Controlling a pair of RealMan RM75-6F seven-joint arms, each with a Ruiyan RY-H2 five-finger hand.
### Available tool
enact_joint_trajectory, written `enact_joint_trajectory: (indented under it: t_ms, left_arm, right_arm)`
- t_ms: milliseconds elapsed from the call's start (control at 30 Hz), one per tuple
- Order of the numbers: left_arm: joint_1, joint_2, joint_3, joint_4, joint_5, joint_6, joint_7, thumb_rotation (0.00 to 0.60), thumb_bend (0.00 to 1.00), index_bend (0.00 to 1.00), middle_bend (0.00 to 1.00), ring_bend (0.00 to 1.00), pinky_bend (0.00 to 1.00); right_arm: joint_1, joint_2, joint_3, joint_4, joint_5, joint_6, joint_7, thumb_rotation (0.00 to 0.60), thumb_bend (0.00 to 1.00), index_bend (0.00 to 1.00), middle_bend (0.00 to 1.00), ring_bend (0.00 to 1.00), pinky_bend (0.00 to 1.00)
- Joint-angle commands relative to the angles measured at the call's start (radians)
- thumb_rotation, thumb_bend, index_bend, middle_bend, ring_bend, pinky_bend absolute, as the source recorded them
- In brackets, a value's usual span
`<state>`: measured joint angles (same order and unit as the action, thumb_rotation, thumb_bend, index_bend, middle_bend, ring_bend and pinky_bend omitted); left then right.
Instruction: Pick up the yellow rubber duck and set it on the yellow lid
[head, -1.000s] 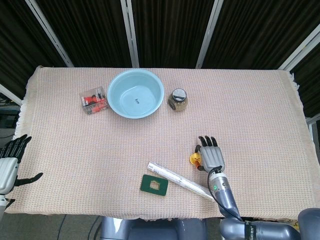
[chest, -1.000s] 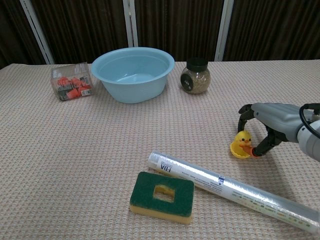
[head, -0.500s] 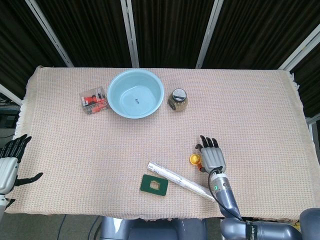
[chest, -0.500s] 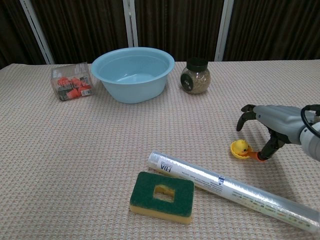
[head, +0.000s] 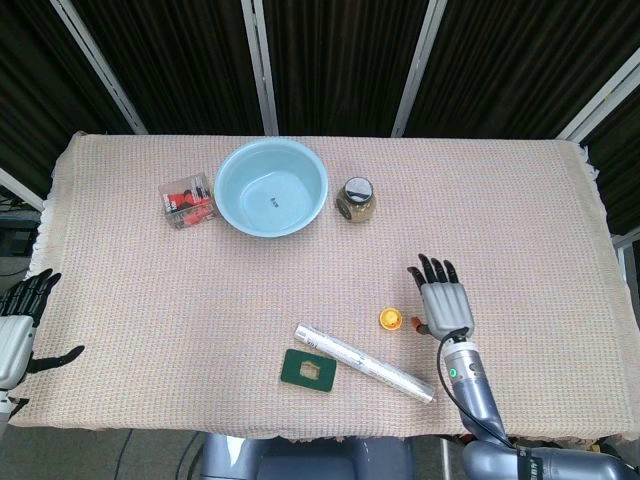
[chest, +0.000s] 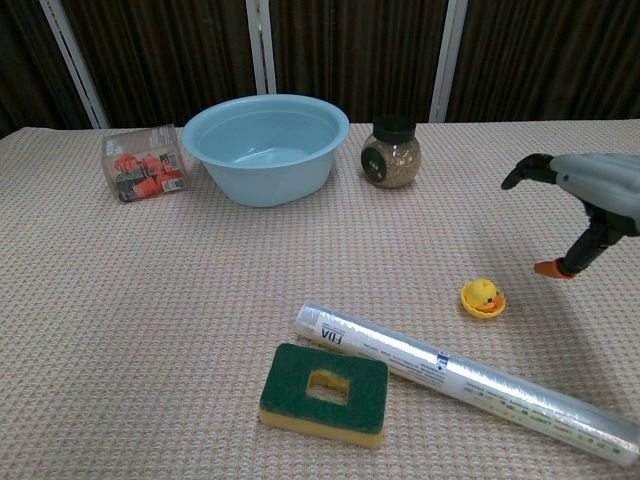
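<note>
Yellow rubber duck (chest: 483, 298) sits upright on the woven tan tablecloth (head: 520, 200), free of any grasp, just beyond the middle of a clear foil roll (chest: 465, 380). Your right hand (head: 445, 305) hangs above the cloth to the duck's right, apart from it, fingers spread and holding nothing. Your left hand (head: 18, 325) rests off the table's left edge, fingers apart, also holding nothing. A green sponge (chest: 324, 393) lies near the roll. A pale blue bowl (chest: 266, 146), 1 spice jar (chest: 391, 152) and a clear box (chest: 144, 162) stand further back.
</note>
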<state>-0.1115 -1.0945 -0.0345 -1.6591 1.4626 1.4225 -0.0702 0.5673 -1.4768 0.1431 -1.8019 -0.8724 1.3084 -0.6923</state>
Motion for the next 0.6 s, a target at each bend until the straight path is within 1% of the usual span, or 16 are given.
enact_joint_trajectory:
  t_ms: [33, 133, 267, 400, 500, 600]
  left_arm:
    - [0.005, 0.001, 0.004, -0.002, 0.011, 0.010, 0.004, 0.600, 0.10, 0.00, 0.00, 0.00, 0.00]
    - [0.008, 0.002, 0.007, -0.002, 0.019, 0.017, 0.010, 0.600, 0.10, 0.00, 0.00, 0.00, 0.00]
    - [0.013, 0.006, 0.012, -0.001, 0.027, 0.027, 0.021, 0.600, 0.09, 0.00, 0.00, 0.00, 0.00]
    - [0.022, 0.011, 0.019, -0.005, 0.037, 0.039, 0.030, 0.600, 0.09, 0.00, 0.00, 0.00, 0.00]
    - [0.031, 0.013, 0.025, -0.002, 0.050, 0.056, 0.038, 0.600, 0.09, 0.00, 0.00, 0.00, 0.00]
    - [0.038, 0.014, 0.031, 0.001, 0.058, 0.065, 0.042, 0.600, 0.09, 0.00, 0.00, 0.00, 0.00]
  right_arm:
    - [-0.052, 0.092, -0.052, -0.059, -0.096, 0.037, 0.043, 0.600, 0.10, 0.04, 0.00, 0.00, 0.00]
    - [-0.084, 0.133, -0.085, -0.069, -0.165, 0.059, 0.079, 0.600, 0.09, 0.00, 0.00, 0.00, 0.00]
    - [-0.136, 0.184, -0.130, -0.081, -0.262, 0.104, 0.137, 0.600, 0.09, 0.00, 0.00, 0.00, 0.00]
    - [-0.209, 0.236, -0.180, -0.092, -0.368, 0.182, 0.207, 0.600, 0.09, 0.00, 0.00, 0.00, 0.00]
    - [-0.269, 0.259, -0.219, -0.068, -0.467, 0.256, 0.270, 0.600, 0.09, 0.00, 0.00, 0.00, 0.00]
    - [-0.323, 0.267, -0.246, -0.024, -0.552, 0.330, 0.329, 0.600, 0.09, 0.00, 0.00, 0.00, 0.00]
